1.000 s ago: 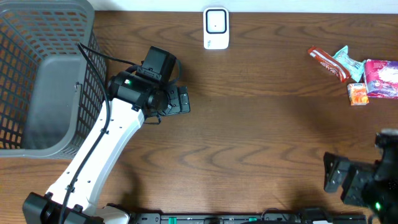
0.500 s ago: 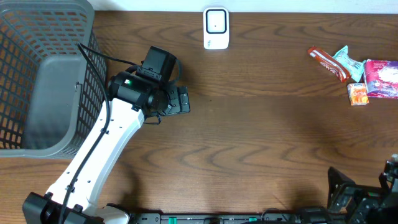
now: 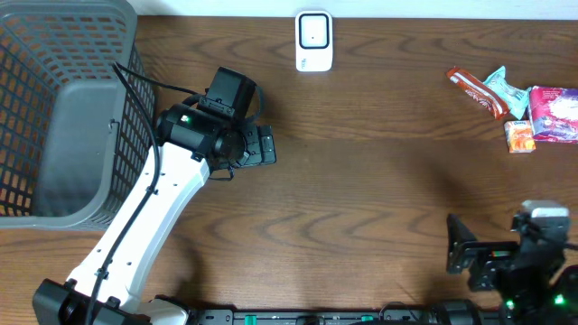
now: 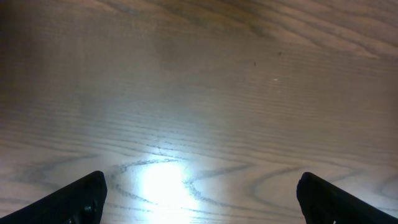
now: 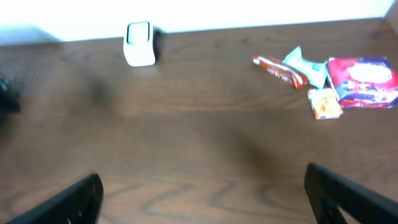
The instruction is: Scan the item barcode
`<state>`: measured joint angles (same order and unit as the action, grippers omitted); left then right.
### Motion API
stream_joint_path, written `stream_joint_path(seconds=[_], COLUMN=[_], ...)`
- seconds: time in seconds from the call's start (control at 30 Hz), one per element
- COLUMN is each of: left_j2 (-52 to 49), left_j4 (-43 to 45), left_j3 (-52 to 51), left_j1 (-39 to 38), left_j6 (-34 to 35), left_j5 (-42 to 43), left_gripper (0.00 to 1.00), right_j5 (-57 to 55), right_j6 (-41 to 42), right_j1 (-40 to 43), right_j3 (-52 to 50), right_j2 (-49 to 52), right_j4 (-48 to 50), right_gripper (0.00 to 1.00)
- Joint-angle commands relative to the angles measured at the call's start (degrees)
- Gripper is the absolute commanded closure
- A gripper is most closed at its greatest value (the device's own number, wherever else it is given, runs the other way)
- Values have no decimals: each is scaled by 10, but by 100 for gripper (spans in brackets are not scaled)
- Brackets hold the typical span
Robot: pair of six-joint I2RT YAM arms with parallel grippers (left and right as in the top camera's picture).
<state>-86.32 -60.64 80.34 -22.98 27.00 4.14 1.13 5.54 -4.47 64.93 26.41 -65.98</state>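
Seen from above, a grey basket point(image 3: 36, 63) sits at the left end of the bench point(image 3: 379, 181). Only this view shows it. The white scanner point(image 3: 314, 41) stands at the far edge. At the far right lie a red wrapper point(image 3: 474, 90), a blue packet point(image 3: 503, 86), a pink bag point(image 3: 555, 113) and an orange box point(image 3: 519, 136). Nothing holds them.

The left claw point(image 3: 265, 144) is spread wide, with nothing in it. Its camera sees only bare wood and a bright spot.

The right claw point(image 3: 461, 246) is spread wide too, well apart from the snacks point(image 5: 360, 81). Its blurry camera sees them and the scanner.
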Motion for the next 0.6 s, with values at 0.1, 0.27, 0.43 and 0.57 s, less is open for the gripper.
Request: stream_joint_path(seconds=[0.1, 0.27, 0.43, 0.57], left_j2=[-2, -2, -2, -2], left_j4=[-2, -2, -2, -2], left_j3=[2, 2, 2, 2], left_j1=[2, 2, 2, 2], left_j6=[-3, -3, -3, -3], left_j5=[-3, -4, -4, -4], left_gripper=[2, 2, 2, 2], right_j5=[30, 34, 34, 44], right_j6=[-18, -18, -18, -18], right_j1=[-5, -5, -5, -5], right_j3=[-174, -282, -382, -459], right_j2=[-86, -137, -189, -231], right_j4=[113, 214, 321, 403], right_gripper=[1, 1, 1, 1])
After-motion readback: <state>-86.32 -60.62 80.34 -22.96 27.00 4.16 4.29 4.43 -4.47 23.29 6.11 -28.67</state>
